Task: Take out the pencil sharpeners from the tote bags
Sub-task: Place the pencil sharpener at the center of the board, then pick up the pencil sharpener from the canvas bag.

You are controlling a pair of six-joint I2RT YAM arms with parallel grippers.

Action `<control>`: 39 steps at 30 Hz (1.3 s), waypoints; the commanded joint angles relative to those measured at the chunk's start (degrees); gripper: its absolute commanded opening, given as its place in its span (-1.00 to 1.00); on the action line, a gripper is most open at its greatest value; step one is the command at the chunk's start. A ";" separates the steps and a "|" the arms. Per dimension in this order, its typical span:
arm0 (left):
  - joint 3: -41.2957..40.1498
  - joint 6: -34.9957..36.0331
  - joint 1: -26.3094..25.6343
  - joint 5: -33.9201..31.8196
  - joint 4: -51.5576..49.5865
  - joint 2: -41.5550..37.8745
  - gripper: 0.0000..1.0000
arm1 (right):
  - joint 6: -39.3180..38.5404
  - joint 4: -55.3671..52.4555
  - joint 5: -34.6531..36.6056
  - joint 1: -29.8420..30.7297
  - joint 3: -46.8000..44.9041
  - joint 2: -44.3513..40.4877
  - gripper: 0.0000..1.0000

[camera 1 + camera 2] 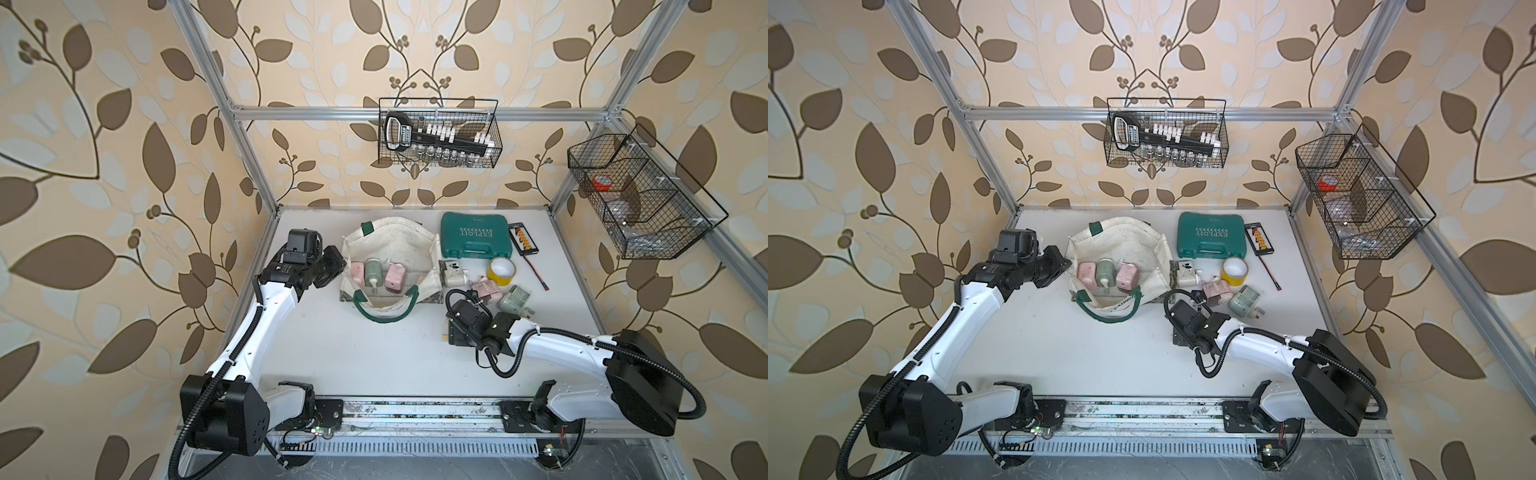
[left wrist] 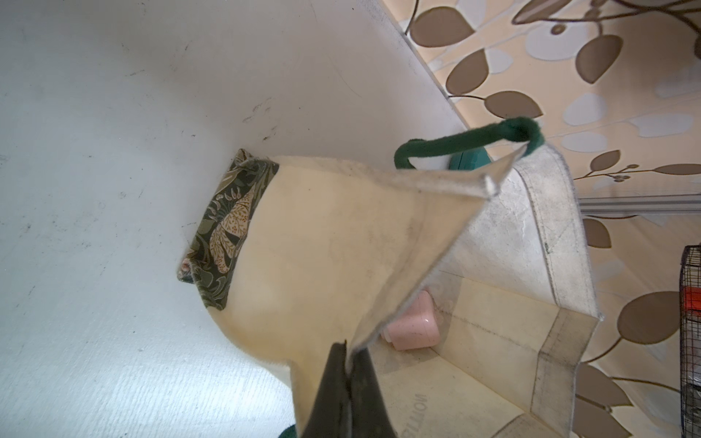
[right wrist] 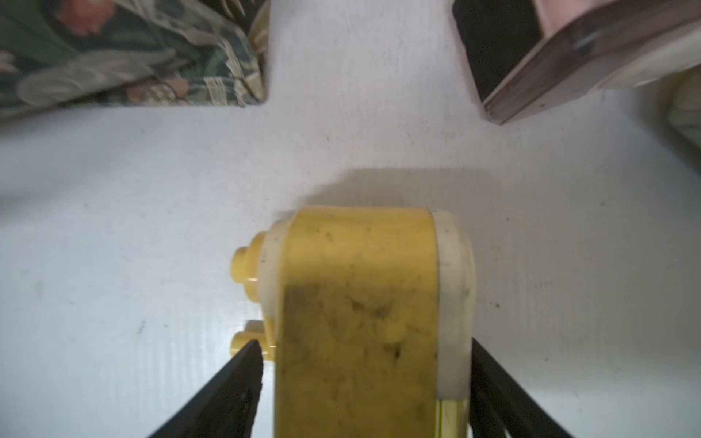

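Between the spread jaws of the right tool (image 3: 362, 343), a yellow sharpener (image 3: 360, 288) lay on the worktop (image 3: 113, 235), one finger clear of it. The left tool (image 2: 351, 354) pinched the tote bag (image 2: 322, 242) by its rim; just beyond, inside, lay a green sharpener (image 1: 374, 270) between two pink sharpeners (image 1: 356, 272).

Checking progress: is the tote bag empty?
No, in a top view the tote bag holds a green sharpener between two pink sharpeners.

Robot lab test cell: alu frame (image 1: 332, 112), leaf wallpaper (image 1: 83, 166), wire baskets (image 1: 390, 160), white tabletop (image 1: 374, 353), 2 arms (image 1: 266, 316).
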 commanded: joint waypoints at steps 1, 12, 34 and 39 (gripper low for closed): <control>-0.79 1.02 0.32 0.32 -1.05 -1.31 -1.00 | -1.41 -4.92 3.01 0.21 4.86 -3.31 0.68; -7.43 1.59 0.32 1.10 0.94 -7.17 -1.00 | -15.09 2.56 -4.10 -1.09 23.92 -8.62 0.56; -21.53 -0.72 0.23 2.96 4.39 -15.78 -1.00 | -13.37 -1.80 -11.94 4.99 46.32 26.39 0.17; -24.09 -1.68 -1.33 3.01 6.29 -17.74 -1.00 | -10.53 -6.54 -2.25 4.98 41.18 25.42 0.20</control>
